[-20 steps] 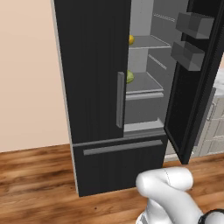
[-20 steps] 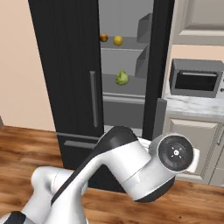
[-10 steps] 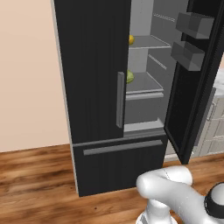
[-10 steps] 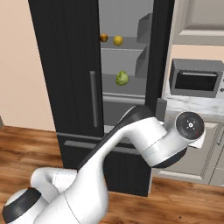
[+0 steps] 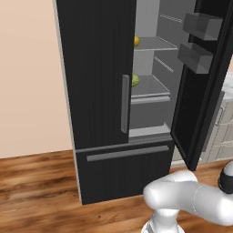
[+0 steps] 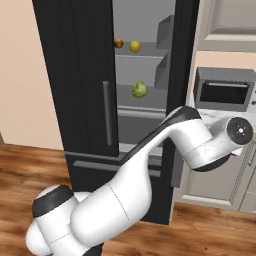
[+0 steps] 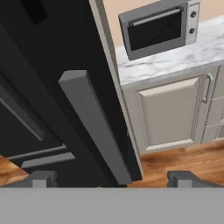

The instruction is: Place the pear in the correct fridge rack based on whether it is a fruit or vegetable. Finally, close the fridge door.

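The fingertips (image 7: 43, 178) are standing wide apart at the bottom of the hand view, holding nothing; the door handle is sitting midway between them. The door handle (image 7: 94, 127) is running from 11 o'clock down to 6 o'clock, just beyond the tips and between them.

The pear (image 6: 135, 46) is lying on the upper rack (image 6: 150, 52), beside an orange fruit (image 6: 118, 43) at its 9 o'clock. A green leafy lump (image 6: 139, 90) is resting on the shelf below. Placement therefore appears complete; closing the door (image 5: 205, 91) is the step in hand.

To close well, the hand is best pressed against the door's outer face near the handle, far from the hinge, and swept along the door's arc until it seats. The open fingers risk snagging the handle.

Compared with the earlier frames, the arm is reaching further toward 3 o'clock in the right base view, its wrist now just below the microwave (image 6: 223, 90). Fridge contents and door angle are unchanged.
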Tool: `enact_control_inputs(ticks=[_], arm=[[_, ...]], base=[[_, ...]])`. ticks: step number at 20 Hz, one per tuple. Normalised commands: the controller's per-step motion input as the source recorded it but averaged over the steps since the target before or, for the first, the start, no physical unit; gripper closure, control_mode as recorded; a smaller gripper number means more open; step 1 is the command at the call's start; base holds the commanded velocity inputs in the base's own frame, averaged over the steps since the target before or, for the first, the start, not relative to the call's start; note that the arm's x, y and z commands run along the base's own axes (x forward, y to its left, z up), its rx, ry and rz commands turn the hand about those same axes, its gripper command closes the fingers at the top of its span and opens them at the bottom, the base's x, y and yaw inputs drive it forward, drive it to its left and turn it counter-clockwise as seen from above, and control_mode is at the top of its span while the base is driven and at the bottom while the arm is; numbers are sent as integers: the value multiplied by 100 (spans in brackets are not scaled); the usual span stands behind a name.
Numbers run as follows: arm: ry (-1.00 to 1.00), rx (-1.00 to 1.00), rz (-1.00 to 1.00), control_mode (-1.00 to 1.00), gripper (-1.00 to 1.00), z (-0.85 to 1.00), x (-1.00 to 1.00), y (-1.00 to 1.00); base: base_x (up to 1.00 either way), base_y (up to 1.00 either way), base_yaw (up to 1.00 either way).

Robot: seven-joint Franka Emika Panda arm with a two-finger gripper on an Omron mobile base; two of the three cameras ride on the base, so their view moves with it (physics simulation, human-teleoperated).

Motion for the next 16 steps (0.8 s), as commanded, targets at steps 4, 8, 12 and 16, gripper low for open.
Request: enact_control_inputs(ticks=[4,8,12,16], arm=[[0,11,2,-100,-100,0,53,-4],[0,7,2,-100,-100,0,52,18],[0,10,1,-100,-100,0,77,8],[0,11,2,-100,-100,0,67,10]], base=[[0,0,0],[0,0,0],[0,0,0],[0,0,0]])
